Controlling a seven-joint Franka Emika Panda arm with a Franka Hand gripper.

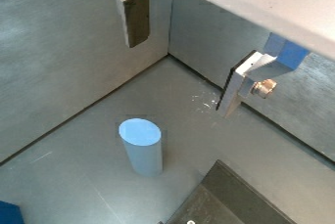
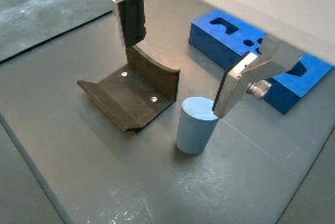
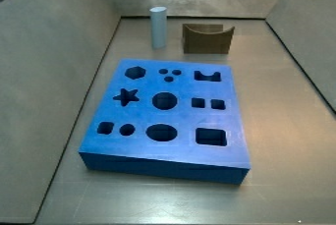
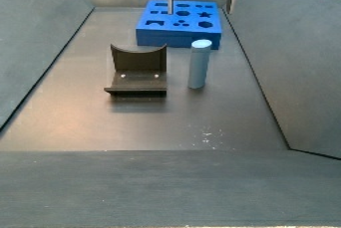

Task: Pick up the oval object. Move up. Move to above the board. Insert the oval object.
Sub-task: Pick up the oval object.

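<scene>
Pale-blue oval object (image 2: 197,126) stands upright below open gripper (image 2: 183,60) (untouched).

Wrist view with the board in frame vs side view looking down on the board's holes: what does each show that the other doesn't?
Wrist view only: the gripper, open. Its fingers are spread above the floor and hold nothing.
Side view only: the board's whole top face with all its holes, including the star hole. No gripper is in frame.
Both: the oval object standing upright and free, the olive-brown notched block beside it, and the board, only partly in the wrist view.
</scene>
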